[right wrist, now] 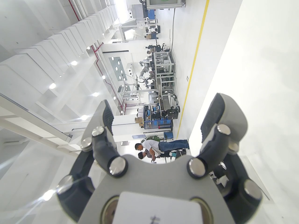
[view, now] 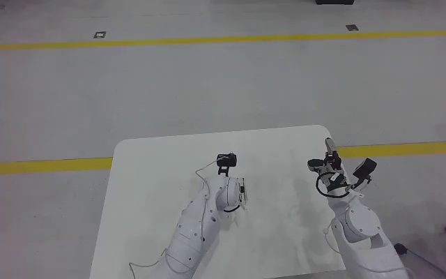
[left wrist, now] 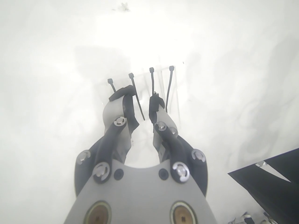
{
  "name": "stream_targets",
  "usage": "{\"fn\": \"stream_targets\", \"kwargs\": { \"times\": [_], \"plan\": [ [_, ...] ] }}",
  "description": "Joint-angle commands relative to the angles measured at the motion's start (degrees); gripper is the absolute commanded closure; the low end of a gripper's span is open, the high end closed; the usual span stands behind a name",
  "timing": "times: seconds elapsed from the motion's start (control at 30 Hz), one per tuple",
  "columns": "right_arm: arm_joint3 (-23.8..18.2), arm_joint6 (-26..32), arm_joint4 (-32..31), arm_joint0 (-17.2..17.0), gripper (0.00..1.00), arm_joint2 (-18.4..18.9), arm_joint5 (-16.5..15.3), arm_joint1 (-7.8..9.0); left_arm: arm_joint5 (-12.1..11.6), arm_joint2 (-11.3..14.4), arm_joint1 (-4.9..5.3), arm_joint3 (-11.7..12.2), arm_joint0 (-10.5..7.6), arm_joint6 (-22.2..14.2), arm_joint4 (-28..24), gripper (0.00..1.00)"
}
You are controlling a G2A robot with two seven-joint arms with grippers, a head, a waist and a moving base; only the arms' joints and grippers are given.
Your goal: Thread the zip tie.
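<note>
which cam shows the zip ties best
The left wrist view: four black zip ties lie side by side on a clear holder right at the open left gripper, heads and straps distinct. The top view gives at most a faint thin line there, too small to tell. The right wrist view faces the room.

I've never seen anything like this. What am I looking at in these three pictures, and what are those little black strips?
This is a robot with two arms working at a white table. One picture looks down from a camera above the arms; the other two come from cameras on each wrist, so you see each arm's own pincer, called a gripper. The left gripper hovers, fingers apart, over four black zip ties lined up in a clear holder; one tie runs between its fingers, not yet pinched. The right gripper is open, empty, and points out at the workshop.
</note>
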Motion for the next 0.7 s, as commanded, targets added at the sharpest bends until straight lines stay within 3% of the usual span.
{"fn": "stream_targets", "kwargs": {
  "times": [0.0, 0.67],
  "plan": [
    [0.00, 0.00, 0.00, 0.00, 0.00, 0.00, 0.00, 0.00, 0.00, 0.00, 0.01, 0.22, 0.03, 0.30, -0.15, 0.79],
    [0.00, 0.00, 0.00, 0.00, 0.00, 0.00, 0.00, 0.00, 0.00, 0.23, -0.06, 1.67, -0.12, 1.90, -0.29, 0.85]
  ]
}}
